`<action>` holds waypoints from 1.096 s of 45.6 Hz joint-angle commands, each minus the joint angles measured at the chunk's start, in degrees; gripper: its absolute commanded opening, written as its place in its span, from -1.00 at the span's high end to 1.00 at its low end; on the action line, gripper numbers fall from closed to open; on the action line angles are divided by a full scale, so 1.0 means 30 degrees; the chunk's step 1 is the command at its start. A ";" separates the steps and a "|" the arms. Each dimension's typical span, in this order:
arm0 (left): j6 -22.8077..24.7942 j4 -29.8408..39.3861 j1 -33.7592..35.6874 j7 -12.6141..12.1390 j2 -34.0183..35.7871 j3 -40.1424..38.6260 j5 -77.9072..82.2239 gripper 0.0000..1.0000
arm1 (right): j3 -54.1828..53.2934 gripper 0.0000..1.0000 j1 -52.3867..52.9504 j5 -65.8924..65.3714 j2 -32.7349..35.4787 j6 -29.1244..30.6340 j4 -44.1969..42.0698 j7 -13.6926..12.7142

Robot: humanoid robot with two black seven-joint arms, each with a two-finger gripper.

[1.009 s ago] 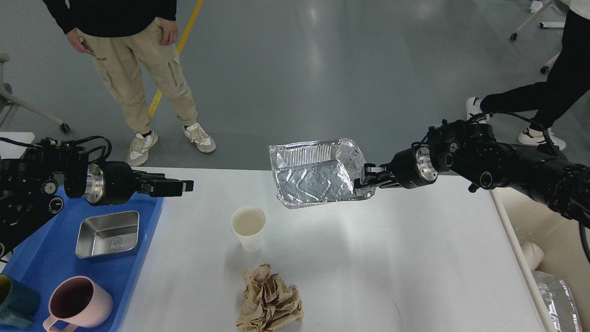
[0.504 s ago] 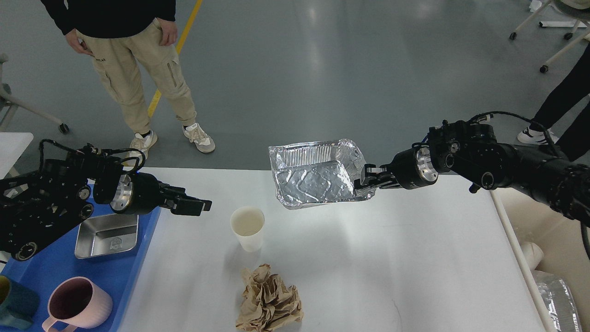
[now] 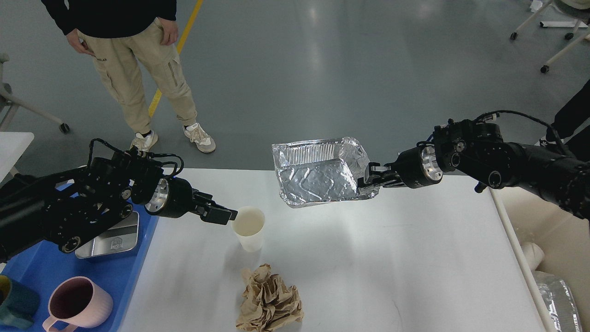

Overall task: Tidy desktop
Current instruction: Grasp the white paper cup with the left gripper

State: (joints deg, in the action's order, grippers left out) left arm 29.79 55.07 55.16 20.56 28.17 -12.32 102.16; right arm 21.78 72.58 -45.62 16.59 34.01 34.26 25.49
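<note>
The white desktop (image 3: pixel 392 258) carries a white paper cup (image 3: pixel 249 228) and a crumpled brown paper ball (image 3: pixel 269 302) near its front. My left gripper (image 3: pixel 226 215) looks open, and its tips are right at the cup's left rim. My right gripper (image 3: pixel 367 180) is shut on the right edge of a crumpled foil tray (image 3: pixel 318 177). It holds the tray tilted in the air above the desktop's far edge.
A blue tray (image 3: pixel 41 276) on the left holds a steel tin (image 3: pixel 113 237), a pink mug (image 3: pixel 78 304) and a teal mug (image 3: pixel 14 304). A cream bin (image 3: pixel 560 230) with foil in it stands at the right. A person (image 3: pixel 133 69) stands beyond the far left corner.
My left arm has swung right from over the blue tray, and its gripper now reaches the paper cup. My right gripper has shifted the foil tray slightly right.
</note>
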 commanded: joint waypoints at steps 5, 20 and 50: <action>-0.0290 -0.1217 0.0070 0.0030 -0.0806 0.0533 0.0194 -0.85 | -0.0082 1.00 0.0034 0.0000 0.0154 -0.0058 0.0123 0.0001; -0.0701 -0.2711 0.0099 0.0411 -0.2154 0.1177 0.0194 -0.82 | -0.0287 1.00 0.0005 0.0000 0.0241 -0.0175 0.0357 0.0001; -0.1579 -0.4792 0.0567 0.3311 -0.3444 0.4458 0.0311 0.76 | -0.0697 1.00 -0.0054 0.0000 0.1033 -0.0205 0.0709 0.0030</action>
State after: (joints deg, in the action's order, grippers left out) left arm 25.65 41.12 56.13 29.00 17.60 -0.24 103.18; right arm 19.71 72.60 -45.61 19.57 33.39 36.38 25.49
